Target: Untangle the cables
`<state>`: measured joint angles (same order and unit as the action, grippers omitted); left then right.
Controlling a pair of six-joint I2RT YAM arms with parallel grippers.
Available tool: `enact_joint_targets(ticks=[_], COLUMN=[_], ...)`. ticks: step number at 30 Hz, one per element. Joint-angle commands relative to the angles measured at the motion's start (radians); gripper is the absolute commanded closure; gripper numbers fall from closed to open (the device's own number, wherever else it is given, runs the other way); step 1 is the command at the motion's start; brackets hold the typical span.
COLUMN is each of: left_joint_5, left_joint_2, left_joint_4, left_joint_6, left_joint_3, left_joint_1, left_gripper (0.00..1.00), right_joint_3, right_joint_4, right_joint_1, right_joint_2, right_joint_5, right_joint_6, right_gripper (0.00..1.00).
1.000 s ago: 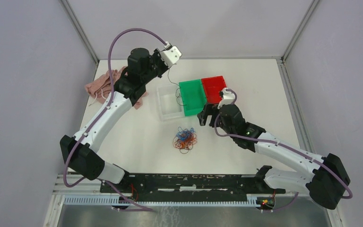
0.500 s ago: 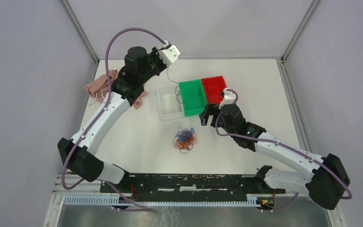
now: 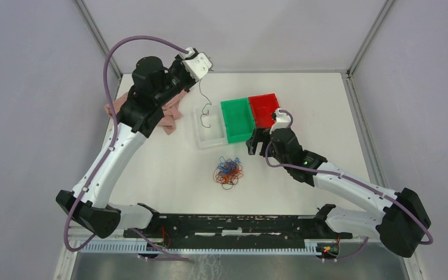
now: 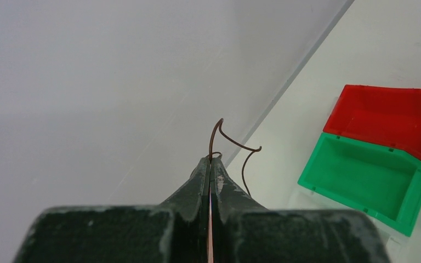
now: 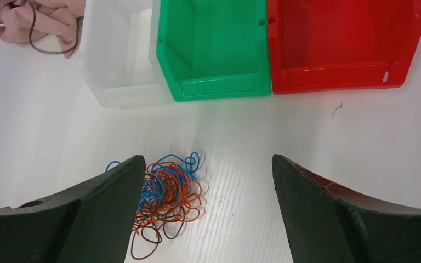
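Note:
The cables lie as a small wad of orange, blue and dark brown wire in the middle of the table, also seen in the right wrist view. My left gripper is raised at the back and shut on one dark brown cable. That cable dangles over the white bin. My right gripper hangs open just right of the wad, in front of the green bin, with nothing between its fingers.
White, green and red bins stand side by side behind the wad; the red bin is rightmost. A pink cloth with a white cord lies at the back left.
The left arm has swung to the left, carrying the dark brown cable from the green bin's left edge to over the white bin. The right arm has barely moved.

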<state>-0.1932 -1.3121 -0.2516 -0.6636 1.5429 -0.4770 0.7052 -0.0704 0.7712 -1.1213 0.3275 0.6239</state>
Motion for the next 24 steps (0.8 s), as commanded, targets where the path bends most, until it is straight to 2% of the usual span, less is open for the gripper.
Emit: enact_joint_targets(ticks=[1,6,12,24], left_joint_5=[-0.02,-0.002,0.051,0.084], left_joint_2=[0.005,-0.012,-0.068,-0.125], left_joint_4=[0.006,0.059,0.103,0.142], left_joint_6=[0.033,0.001,-0.069,-0.091], left_joint_3=[-0.054,-0.147,-0.172,-0.07], left_joint_1=[0.004,0.003,0.004,0.006], left_gripper=[0.97,0.97,0.97,0.97], right_joint_3=[0.007,0.002,-0.018,-0.03], right_joint_4=[0.024,0.027,0.037,0.054], right_joint_1=[-0.004,-0.006,-0.006,-0.007], right_joint_2=[0.011,0.016,0.026,0.01], right_joint_5=[0.026,0.027,0.026,0.019], right_joint_6=[0.002,0.0,0.0,0.008], right_gripper=[0.08,0.08,0.08,0.08])
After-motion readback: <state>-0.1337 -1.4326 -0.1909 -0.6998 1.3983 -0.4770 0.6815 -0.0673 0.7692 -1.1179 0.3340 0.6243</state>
